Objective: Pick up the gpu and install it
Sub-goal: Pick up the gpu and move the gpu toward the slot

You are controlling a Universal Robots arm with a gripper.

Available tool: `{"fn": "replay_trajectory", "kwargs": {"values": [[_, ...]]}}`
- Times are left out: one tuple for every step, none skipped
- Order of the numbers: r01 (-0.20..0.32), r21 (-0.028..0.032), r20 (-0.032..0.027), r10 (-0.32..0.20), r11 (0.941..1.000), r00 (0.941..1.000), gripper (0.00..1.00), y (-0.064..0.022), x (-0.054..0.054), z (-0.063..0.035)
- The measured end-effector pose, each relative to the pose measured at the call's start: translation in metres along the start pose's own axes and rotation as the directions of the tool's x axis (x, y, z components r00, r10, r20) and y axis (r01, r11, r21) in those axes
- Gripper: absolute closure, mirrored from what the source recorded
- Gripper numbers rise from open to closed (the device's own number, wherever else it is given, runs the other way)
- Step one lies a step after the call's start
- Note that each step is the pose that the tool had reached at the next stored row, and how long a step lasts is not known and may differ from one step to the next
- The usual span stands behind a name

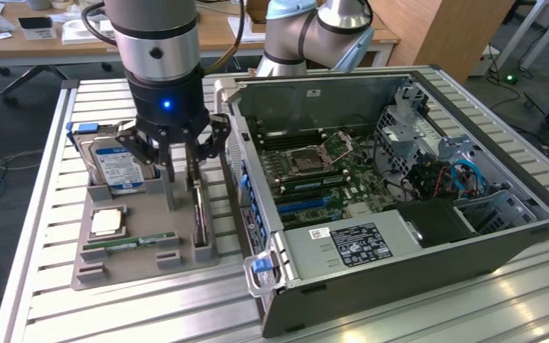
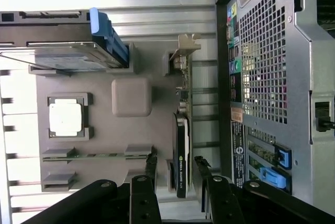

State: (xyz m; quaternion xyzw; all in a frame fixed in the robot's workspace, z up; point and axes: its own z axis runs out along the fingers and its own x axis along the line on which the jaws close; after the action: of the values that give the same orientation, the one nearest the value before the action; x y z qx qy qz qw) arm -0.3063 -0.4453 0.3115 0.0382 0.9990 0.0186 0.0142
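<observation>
Gripper is positioned directly over the gpu, jaws apart, one finger on each side of the card with a visible gap on both. The gpu stands on edge in the grey fixture tray, just beside the computer case. Its long axis runs parallel to the case wall. The silver bracket end points toward the hard drive end of the tray.

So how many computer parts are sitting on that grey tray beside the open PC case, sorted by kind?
Hard drive: 1
Processor chip: 1
RAM stick: 1
gpu, standing on edge: 1
Total: 4
</observation>
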Motion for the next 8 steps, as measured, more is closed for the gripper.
{"fn": "replay_trajectory", "kwargs": {"values": [[0.0, 0.0, 0.0001, 0.0, 1.0, 1.0, 0.58, 0.0, 0.0, 0.0007], [0.0, 0.0, 0.0, 0.0, 1.0, 1.0, 0.58, 0.0, 0.0, 0.0013], [0.0, 0.0001, 0.0, 0.0, 1.0, 1.0, 0.58, -0.0001, 0.0, 0.0016], [0.0, 0.0002, -0.0001, 0.0, 1.0, 1.0, 0.58, -0.0001, 0.0001, 0.0017], [0.0, 0.0002, -0.0002, 0.0, 1.0, 1.0, 0.58, -0.0001, 0.0001, 0.0017], [0.0, 0.0002, -0.0001, 0.0, 1.0, 1.0, 0.58, -0.0001, 0.0001, 0.0018], [0.0, 0.0001, 0.0, 0.0, 1.0, 1.0, 0.58, -0.0001, 0.0001, 0.0018], [0.0, 0.0001, 0.0, 0.0, 1.0, 1.0, 0.58, -0.0001, 0.0001, 0.0018]]}}
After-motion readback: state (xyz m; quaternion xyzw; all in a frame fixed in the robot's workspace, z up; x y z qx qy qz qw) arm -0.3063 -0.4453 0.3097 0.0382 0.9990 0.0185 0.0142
